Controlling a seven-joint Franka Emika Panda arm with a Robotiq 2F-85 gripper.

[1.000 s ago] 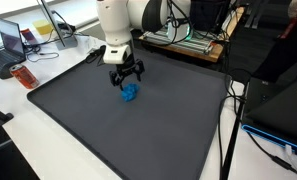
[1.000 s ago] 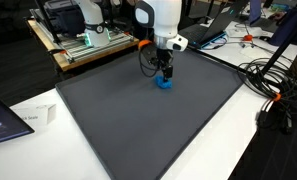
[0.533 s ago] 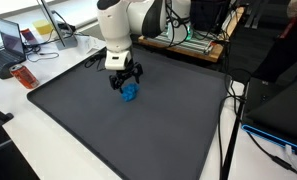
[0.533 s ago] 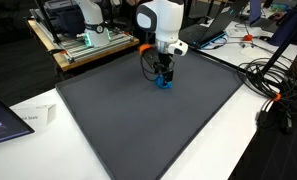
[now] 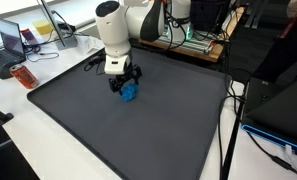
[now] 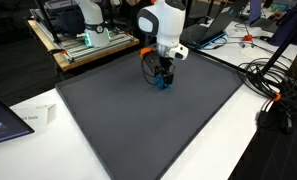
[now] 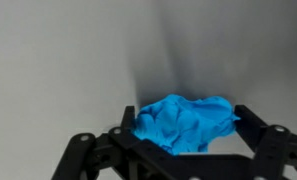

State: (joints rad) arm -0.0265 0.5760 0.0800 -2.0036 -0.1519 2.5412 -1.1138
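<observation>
Wrist view: a crumpled, soft-looking blue cloth (image 7: 185, 122) sits low centre, bunched into a lump between the black fingers of the tool (image 7: 186, 128), which is spread wide and gripping nothing. In an exterior view it lies upper middle on a smooth dark grey mat (image 5: 138, 130), with a laptop (image 5: 10, 40) far upper left. The white arm (image 5: 118, 35) leans over, wrist pointing straight down.

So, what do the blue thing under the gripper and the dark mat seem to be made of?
The blue thing: probably soft cloth, matte; it lies crumpled in rounded folds, though soft clay cannot be ruled out. The dark mat: looks like a rubber or foam sheet, matte dark grey, flat, no glare or weave visible.
</observation>
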